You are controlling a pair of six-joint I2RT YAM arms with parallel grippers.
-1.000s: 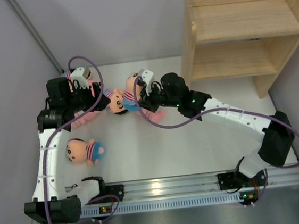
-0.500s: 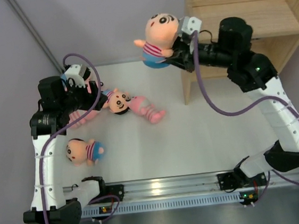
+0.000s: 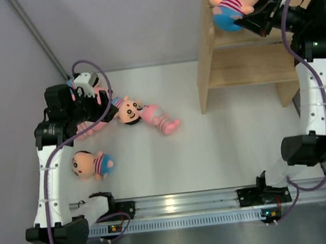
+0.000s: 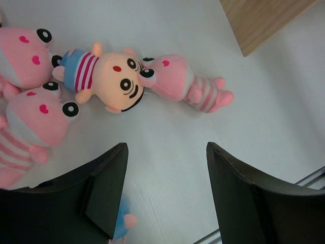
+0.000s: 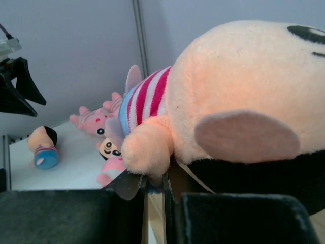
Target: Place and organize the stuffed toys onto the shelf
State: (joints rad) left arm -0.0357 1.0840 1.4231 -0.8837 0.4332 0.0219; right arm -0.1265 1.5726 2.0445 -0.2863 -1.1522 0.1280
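Wooden two-tier shelf (image 3: 270, 29): no toy placed yet. Right gripper (image 3: 256, 22) holds a peach-faced, striped-shirt plush doll (image 3: 236, 0) clamped above its top tier. Left gripper (image 4: 165, 193) hovers, jaws apart, over dolls (image 4: 119, 84) remaining on the table (image 3: 213, 151).

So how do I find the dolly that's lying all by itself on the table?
Start at the white table, on the side away from the wooden shelf. Close to the metal rail at the front lies a peach-faced doll with a pink-striped shirt and blue bottoms. It lies alone, while the other dolls bunch together farther back.
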